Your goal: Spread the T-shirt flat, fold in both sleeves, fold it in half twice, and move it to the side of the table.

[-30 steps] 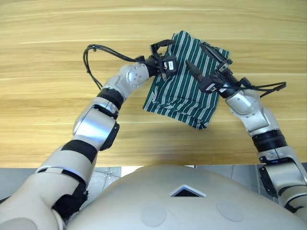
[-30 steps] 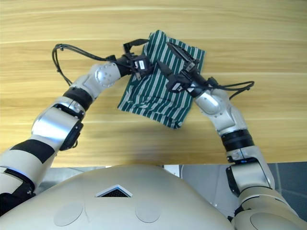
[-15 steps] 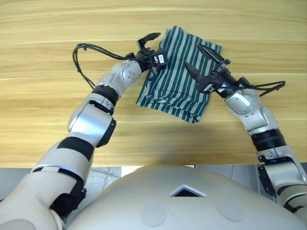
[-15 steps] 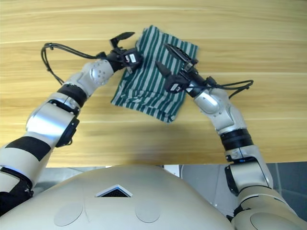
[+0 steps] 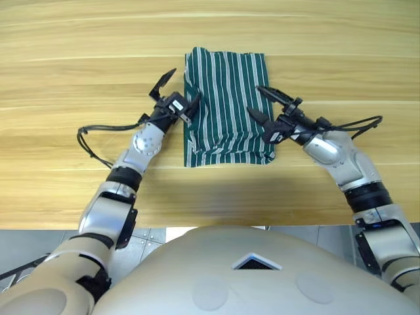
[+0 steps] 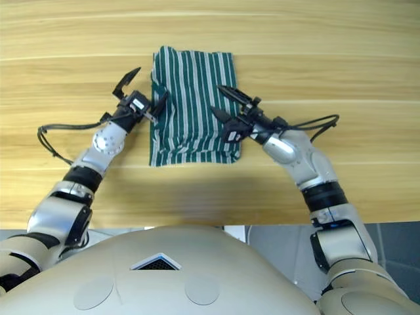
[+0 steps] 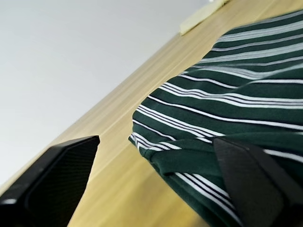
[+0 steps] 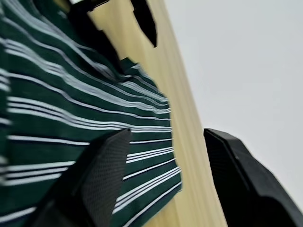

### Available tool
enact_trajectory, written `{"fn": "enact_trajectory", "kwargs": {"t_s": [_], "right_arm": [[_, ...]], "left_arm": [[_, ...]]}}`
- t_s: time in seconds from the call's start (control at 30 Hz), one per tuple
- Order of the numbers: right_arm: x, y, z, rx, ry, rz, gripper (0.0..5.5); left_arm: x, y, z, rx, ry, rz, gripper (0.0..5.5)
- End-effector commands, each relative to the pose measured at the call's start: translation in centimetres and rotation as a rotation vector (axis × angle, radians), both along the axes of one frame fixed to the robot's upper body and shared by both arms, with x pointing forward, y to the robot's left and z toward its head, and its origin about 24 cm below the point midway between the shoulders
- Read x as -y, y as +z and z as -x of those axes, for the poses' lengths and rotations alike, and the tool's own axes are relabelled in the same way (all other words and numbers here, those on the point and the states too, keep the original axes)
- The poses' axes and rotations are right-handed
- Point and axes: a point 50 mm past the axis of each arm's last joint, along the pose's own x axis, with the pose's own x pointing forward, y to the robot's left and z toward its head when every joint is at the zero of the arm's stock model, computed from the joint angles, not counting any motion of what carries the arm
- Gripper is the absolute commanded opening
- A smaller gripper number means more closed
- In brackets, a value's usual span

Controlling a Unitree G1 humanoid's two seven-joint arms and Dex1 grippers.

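Light wooden table [image 5: 79,39] boards run from left to right under both arms. The left gripper [image 5: 180,88] stands with its two black fingers [image 7: 52,189] spread wide. One finger is over bare wood, and the other is at the left edge of the single dark green, white-striped cotton T-shirt [image 5: 226,105]. I cannot tell whether that finger touches the cloth. The right gripper [image 5: 257,100] is likewise spread, holding nothing, with its two fingertips [image 8: 99,179] over the right-hand strip of the T-shirt.

Both forearms come in low from the near edge and angle inward. The elbows are bent, and a looped black cable [image 5: 98,141] hangs at each wrist, two in all.

The T-shirt lies between the two grippers as one folded upright rectangle, its stripes running from near to far. It rests flat on the table, with its near hem slightly rumpled.
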Motion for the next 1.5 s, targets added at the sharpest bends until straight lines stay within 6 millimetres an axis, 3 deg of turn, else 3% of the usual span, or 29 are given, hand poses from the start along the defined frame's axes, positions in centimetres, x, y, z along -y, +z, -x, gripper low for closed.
{"fn": "enact_trajectory", "kwargs": {"t_s": [0.03,0.2,0.3,0.43,0.53,0.7,0.97,1.13,1.23,1.4,1.5], "right_arm": [[0.8,0.3,1.5,-0.029,0.062,0.074,2.85],[-0.8,-2.2,4.5,-0.136,0.173,0.171,2.85],[-0.5,-2.0,5.0,-0.128,0.149,0.176,2.85],[0.2,-1.5,5.6,-0.116,0.109,0.171,2.85],[0.2,-1.2,5.7,-0.109,0.099,0.165,2.85],[-0.7,-1.4,4.9,-0.097,0.117,0.16,2.85],[-1.4,-1.7,4.5,-0.095,0.151,0.17,2.85],[-0.4,-1.6,4.7,-0.097,0.142,0.211,2.85],[1.0,-1.4,5.1,-0.11,0.118,0.253,2.85],[3.8,-2.0,7.7,-0.244,0.157,0.402,2.85],[5.3,-1.7,7.4,-0.25,0.119,0.483,2.85]], "left_arm": [[-1.3,-0.4,1.1,-0.057,0.043,-0.05,4.45],[-3.8,4.0,0.2,0.124,0.186,-0.047,4.45],[-5.1,6.5,0.1,0.215,0.252,-0.045,4.45],[-5.0,8.3,0.3,0.259,0.246,-0.036,4.45],[-2.5,8.6,0.0,0.258,0.132,-0.021,4.45],[4.9,5.7,0.5,0.132,-0.275,-0.106,4.45],[9.9,2.4,2.1,0.063,-0.627,-0.266,4.45],[6.7,0.5,1.4,-0.016,-0.513,-0.337,4.45],[5.2,0.0,2.1,-0.055,-0.464,-0.297,4.45],[5.0,-0.5,2.5,-0.086,-0.436,-0.271,4.45],[5.3,-0.5,2.6,-0.088,-0.453,-0.271,4.45]]}}
